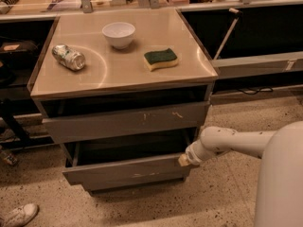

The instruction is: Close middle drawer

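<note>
The middle drawer [125, 170] is a wide shallow grey drawer and stands pulled out from the cabinet, with its dark inside showing above the plain front panel. My gripper [183, 160] is at the end of the white arm [227, 143]. It sits at the right end of that front panel, touching or almost touching its top corner. Above the drawer is the taller grey drawer front with pale scratch marks [128, 121], also slightly out. A narrow plain grey panel [137, 182] sits just below the middle drawer.
On the cabinet top [118, 70] stand a white bowl [119, 34], a green and yellow sponge [161, 59] and a crushed can [68, 57]. A shoe [19, 215] lies on the speckled floor at the lower left. My white body [279, 178] fills the right edge. Dark shelving runs behind.
</note>
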